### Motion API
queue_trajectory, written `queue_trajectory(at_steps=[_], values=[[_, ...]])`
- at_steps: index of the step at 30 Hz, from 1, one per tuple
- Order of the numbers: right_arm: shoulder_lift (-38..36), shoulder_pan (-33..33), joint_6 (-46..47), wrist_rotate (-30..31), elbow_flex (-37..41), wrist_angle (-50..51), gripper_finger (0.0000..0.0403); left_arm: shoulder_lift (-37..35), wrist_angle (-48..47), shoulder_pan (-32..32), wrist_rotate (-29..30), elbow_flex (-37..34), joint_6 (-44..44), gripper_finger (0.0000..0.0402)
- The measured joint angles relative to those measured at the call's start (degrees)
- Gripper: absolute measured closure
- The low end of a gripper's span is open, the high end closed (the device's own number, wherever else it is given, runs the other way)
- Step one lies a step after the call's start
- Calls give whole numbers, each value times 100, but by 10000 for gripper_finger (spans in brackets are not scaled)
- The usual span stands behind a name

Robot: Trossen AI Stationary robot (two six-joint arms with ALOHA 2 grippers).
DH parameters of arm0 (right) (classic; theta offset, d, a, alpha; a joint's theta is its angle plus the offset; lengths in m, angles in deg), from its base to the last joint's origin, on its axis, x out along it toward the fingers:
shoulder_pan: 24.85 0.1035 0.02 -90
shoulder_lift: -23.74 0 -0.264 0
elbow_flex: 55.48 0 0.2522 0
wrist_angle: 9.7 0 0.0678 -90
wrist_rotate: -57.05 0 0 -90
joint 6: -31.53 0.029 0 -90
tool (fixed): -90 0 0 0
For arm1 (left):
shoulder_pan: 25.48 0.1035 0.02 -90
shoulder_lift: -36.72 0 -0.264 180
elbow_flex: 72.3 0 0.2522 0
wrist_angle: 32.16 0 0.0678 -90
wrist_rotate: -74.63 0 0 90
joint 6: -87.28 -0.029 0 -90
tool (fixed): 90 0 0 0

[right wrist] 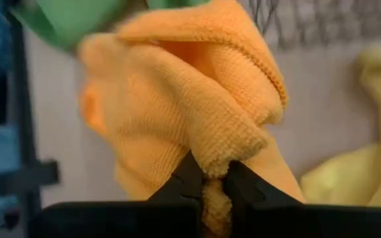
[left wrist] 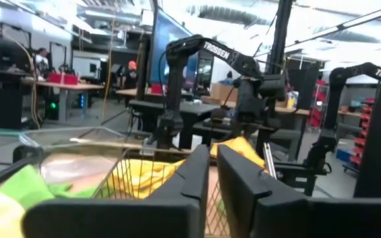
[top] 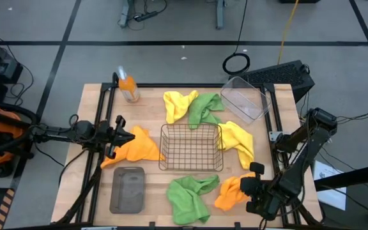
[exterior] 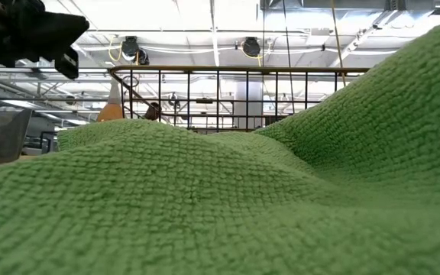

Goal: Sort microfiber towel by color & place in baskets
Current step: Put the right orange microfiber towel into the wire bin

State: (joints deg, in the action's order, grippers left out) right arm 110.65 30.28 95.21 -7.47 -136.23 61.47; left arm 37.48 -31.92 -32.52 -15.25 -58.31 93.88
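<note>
High view: all three containers look empty, so sorting's barely begun. Wire-mesh basket point(top: 191, 147) sits mid-table; clear tub point(top: 246, 99) is beyond it to the right, grey tray point(top: 128, 190) near-left of it. Six towels lie loose around the basket: 2 green, 2 yellow, 2 orange. Right gripper point(top: 252, 185), near-right of the basket, is pinched tight on a fold of the orange towel point(top: 232, 191); nubby, soft pile, bunched. Left gripper point(top: 117, 133), fingers nearly closed w/ nothing between, hovers left of the basket at the other orange towel point(top: 136, 146).
</note>
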Motion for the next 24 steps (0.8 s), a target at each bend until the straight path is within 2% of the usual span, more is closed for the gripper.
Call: queue_trajectory(at_steps=[4, 8, 12, 16, 19, 24], values=[[-10, 2, -630, 830, -713, 262, 388, 96, 288, -124, 158, 0, -141, 317], [-13, 2, -1633, 1879, -1254, 229, 388, 276, 754, -251, 159, 0, -230, 268], [-15, -65, -2754, 3021, -1535, -18, 388, 622, 1411, -448, 164, 0, -488, 225], [-20, -287, -3989, 3791, -1597, -676, 388, 1199, 2154, -651, 243, 27, -714, 196], [-20, -574, -4878, 3877, -1597, -1322, 388, 1794, 2298, -778, 432, 320, -823, 188], [-20, -1216, -6205, 3417, -1597, -2551, 387, 3008, 2344, -1016, 498, 1108, -1105, 187]])
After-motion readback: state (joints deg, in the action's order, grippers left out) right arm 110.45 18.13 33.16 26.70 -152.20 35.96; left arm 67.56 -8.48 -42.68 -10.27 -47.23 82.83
